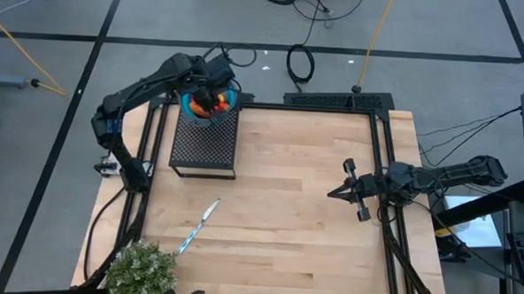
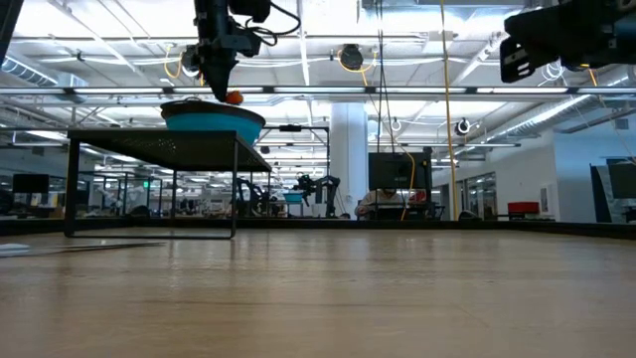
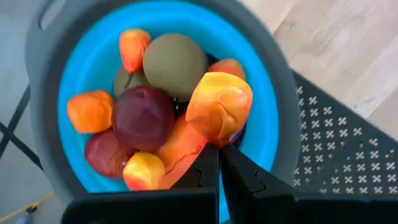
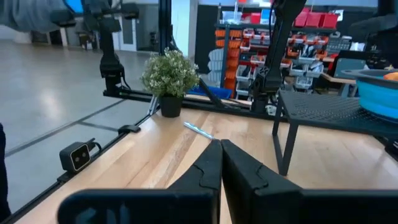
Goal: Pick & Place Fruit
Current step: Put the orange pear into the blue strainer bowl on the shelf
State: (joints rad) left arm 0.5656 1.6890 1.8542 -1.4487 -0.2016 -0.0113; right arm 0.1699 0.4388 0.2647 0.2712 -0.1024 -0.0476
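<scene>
I see left gripper [image 3: 219,163] pinched together, empty, over bowl [image 3: 273,118] on rack [image 1: 204,144] | fruit [image 3: 158,102] piled directly beneath its tips, long orange piece running away from them | right gripper [image 1: 335,193] shut, far across table; left nearer

No text, label, brand, number or sign can be read anywhere in these views. The storage bins on the shelves in the room beyond the worktop show no legible markings, and nothing on the worktop itself carries writing that can be made out.
</scene>
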